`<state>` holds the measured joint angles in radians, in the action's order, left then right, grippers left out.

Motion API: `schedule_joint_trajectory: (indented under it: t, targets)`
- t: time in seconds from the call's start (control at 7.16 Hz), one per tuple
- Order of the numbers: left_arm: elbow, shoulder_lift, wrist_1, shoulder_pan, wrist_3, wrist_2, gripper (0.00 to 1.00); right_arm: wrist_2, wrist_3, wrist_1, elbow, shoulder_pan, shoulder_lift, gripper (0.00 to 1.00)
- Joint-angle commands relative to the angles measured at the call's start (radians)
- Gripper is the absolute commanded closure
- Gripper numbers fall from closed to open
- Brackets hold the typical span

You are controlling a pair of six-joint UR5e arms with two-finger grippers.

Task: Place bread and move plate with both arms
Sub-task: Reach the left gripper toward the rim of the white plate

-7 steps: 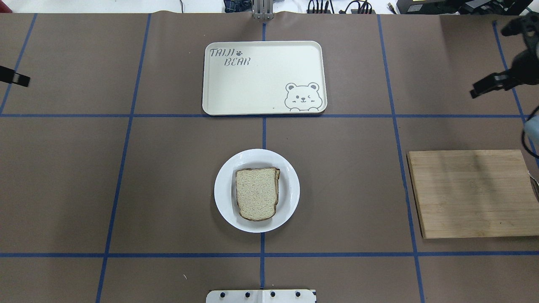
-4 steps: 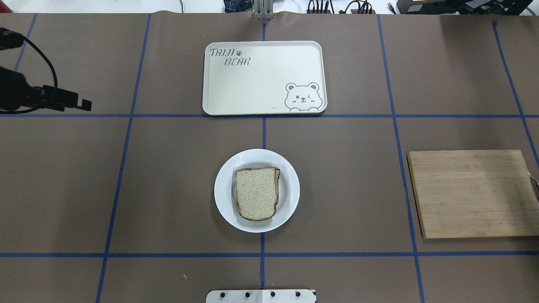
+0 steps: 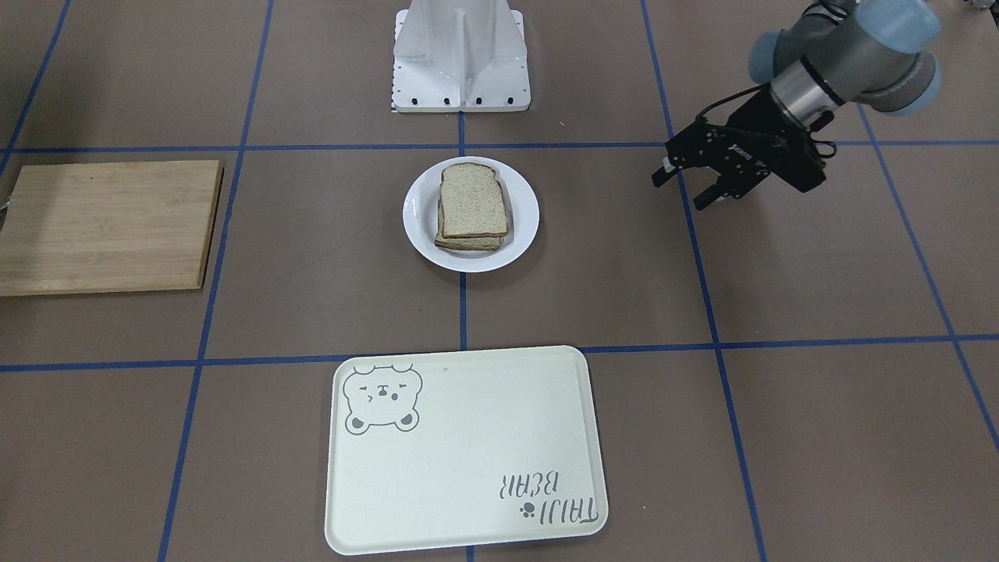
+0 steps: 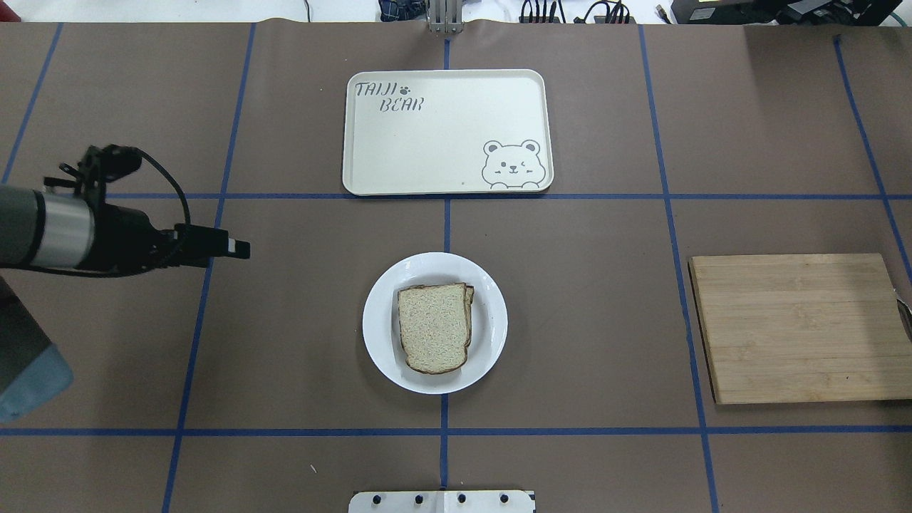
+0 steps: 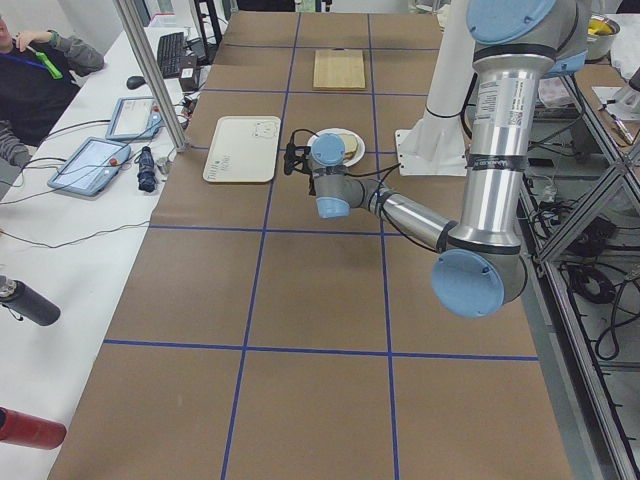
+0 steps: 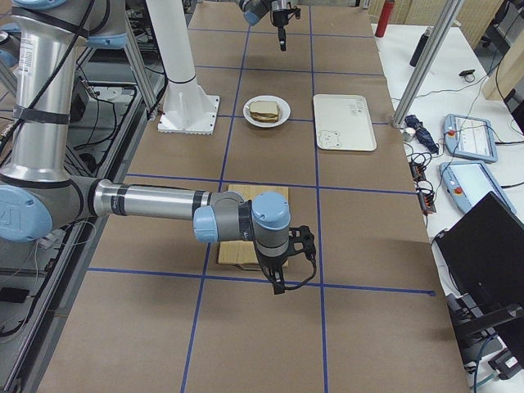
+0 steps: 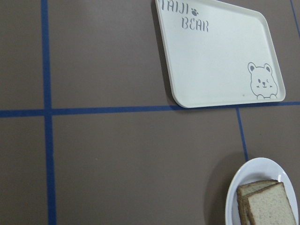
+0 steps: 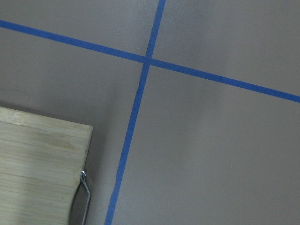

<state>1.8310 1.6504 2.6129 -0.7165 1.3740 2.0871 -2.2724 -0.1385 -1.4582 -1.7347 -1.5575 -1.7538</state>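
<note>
A plain slice of bread (image 4: 434, 329) lies on top of another slice on the round white plate (image 4: 376, 296) at the table's middle. They also show in the front view, bread (image 3: 471, 200) on plate (image 3: 524, 212), and in the left wrist view's lower right corner, bread (image 7: 271, 207) and plate (image 7: 234, 194). My left gripper (image 4: 241, 248) hovers left of the plate, well apart from it. In the front view it (image 3: 680, 190) is open and empty. My right gripper (image 6: 279, 282) shows in the right side view and at the top edge of the left side view, beyond the cutting board. I cannot tell whether it is open or shut.
A cream tray with a bear drawing (image 4: 442, 135) lies behind the plate, seen also in the front view (image 3: 468, 460). A wooden cutting board (image 4: 798, 328) lies at the right. The robot's white base (image 3: 460, 55) stands on the near side of the plate.
My left arm has come in from the left edge and moved right and nearer, toward the plate. My right gripper has left the overhead view on the right. Bread and plate have not moved.
</note>
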Motion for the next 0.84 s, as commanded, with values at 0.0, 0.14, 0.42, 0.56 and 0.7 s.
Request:
schedule_joint_trajectory:
  t: [0.0,0.14,0.42,0.56,0.7]
  targets:
    - [-0.021,0.015,0.030,0.188,0.083,-0.196,0.01,-0.027,-0.010,-0.176,-0.070,-0.021,0.037,0.00]
    - [-0.050,0.056,0.030,0.239,0.121,-0.256,0.02,-0.027,-0.010,-0.185,-0.075,-0.021,0.039,0.00]
    - [-0.099,0.147,0.030,0.316,0.186,-0.332,0.20,-0.026,-0.010,-0.183,-0.075,-0.021,0.042,0.00]
    - [-0.128,0.181,0.030,0.336,0.230,-0.349,0.40,-0.025,-0.009,-0.183,-0.075,-0.019,0.043,0.00]
    - [-0.156,0.205,0.033,0.339,0.234,-0.351,0.49,-0.022,-0.009,-0.183,-0.075,-0.019,0.043,0.00]
